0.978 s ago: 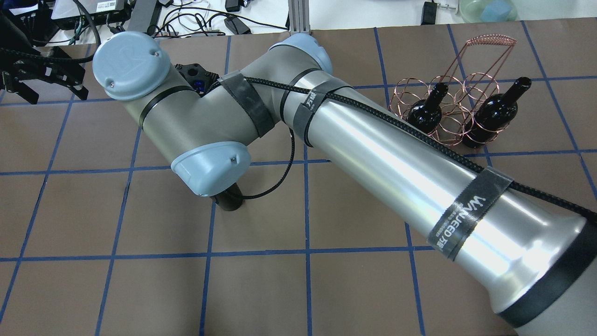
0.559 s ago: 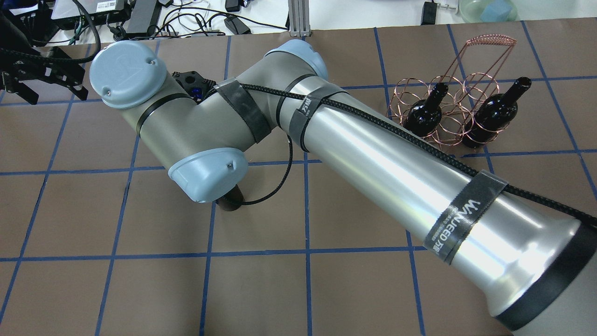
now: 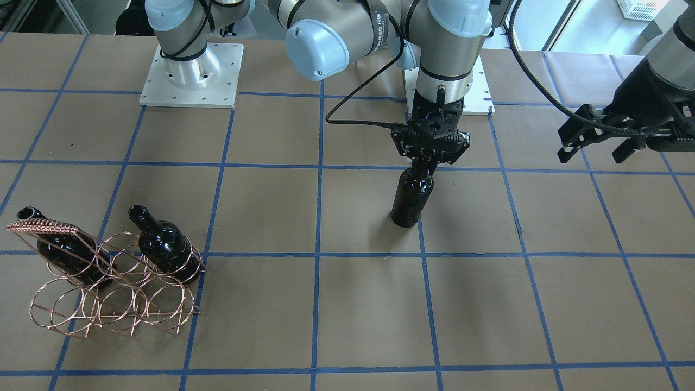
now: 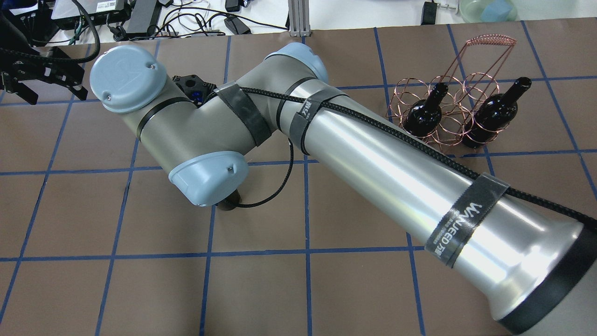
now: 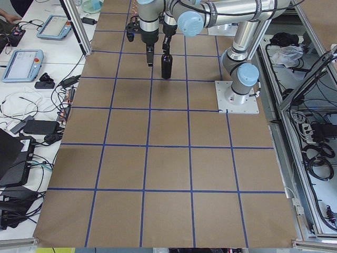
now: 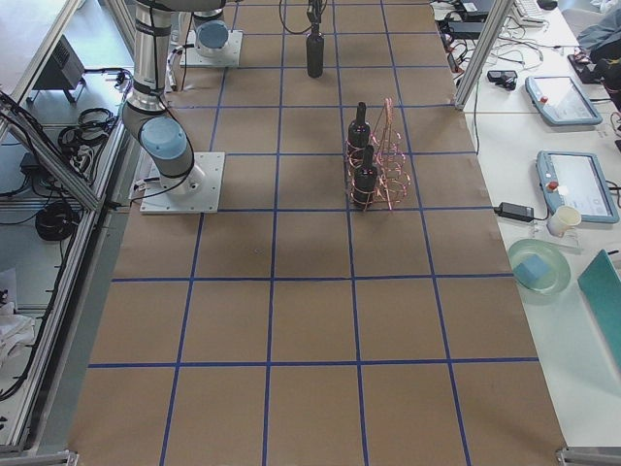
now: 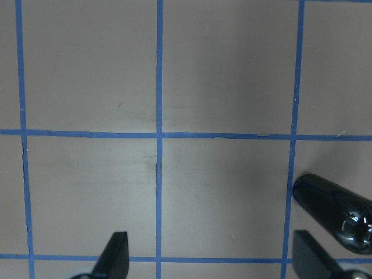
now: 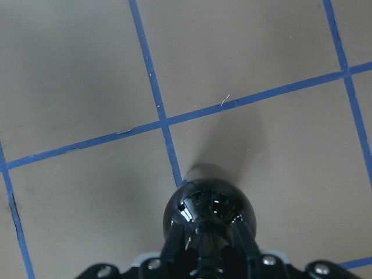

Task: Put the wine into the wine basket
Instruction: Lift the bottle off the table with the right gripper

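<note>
I see right gripper (image 3: 427, 162) clamped on wine bottle (image 3: 411, 198) neck | left gripper (image 3: 592, 155) open, empty | wine basket (image 3: 114, 304) holding two other bottles (image 3: 163, 244), well apart, toward operators' edge

You are seeing a brown table (image 3: 369, 304) carrying blue tape lines (image 3: 369, 254), while a teach pendant (image 6: 579, 184), paper cup (image 6: 561, 221) and green bowl (image 6: 539, 265) are sitting alongside it.

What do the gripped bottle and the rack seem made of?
The bottle looks like glossy black glass: sharp highlights on its shoulder. The rack looks like thin copper-coloured metal wire, bent into open rings; plated or solid, I cannot tell.
</note>
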You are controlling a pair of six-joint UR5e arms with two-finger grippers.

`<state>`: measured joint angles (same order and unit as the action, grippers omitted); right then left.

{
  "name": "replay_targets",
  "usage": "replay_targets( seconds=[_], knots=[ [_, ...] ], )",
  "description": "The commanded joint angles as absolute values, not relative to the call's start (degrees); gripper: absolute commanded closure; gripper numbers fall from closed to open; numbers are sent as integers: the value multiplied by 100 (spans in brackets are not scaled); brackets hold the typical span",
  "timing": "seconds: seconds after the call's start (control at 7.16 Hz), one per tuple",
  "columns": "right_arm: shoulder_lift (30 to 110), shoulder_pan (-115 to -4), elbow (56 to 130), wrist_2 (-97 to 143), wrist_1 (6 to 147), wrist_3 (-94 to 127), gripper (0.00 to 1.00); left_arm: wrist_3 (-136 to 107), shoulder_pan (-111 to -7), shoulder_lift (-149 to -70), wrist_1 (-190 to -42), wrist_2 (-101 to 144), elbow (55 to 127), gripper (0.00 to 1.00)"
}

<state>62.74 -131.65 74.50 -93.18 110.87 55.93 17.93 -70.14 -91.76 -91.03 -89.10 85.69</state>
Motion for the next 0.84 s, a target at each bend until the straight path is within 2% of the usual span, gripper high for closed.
replay_targets(
  seconds=[0.0, 0.28, 0.7],
  knots=[
    [6380, -13166, 7453, -9334, 10778, 5442, 99, 1793, -7014, -9176, -9097, -8903, 8569, 0],
    [6747, -12983, 7479, -9360, 10268, 4890, 100, 1793, -7014, -9176, -9097, -8903, 8569, 0],
    [7783, -11870, 7732, -9203, 9092, 3453, 100, 1793, -7014, -9176, -9097, -8895, 8569, 0]
  ],
)
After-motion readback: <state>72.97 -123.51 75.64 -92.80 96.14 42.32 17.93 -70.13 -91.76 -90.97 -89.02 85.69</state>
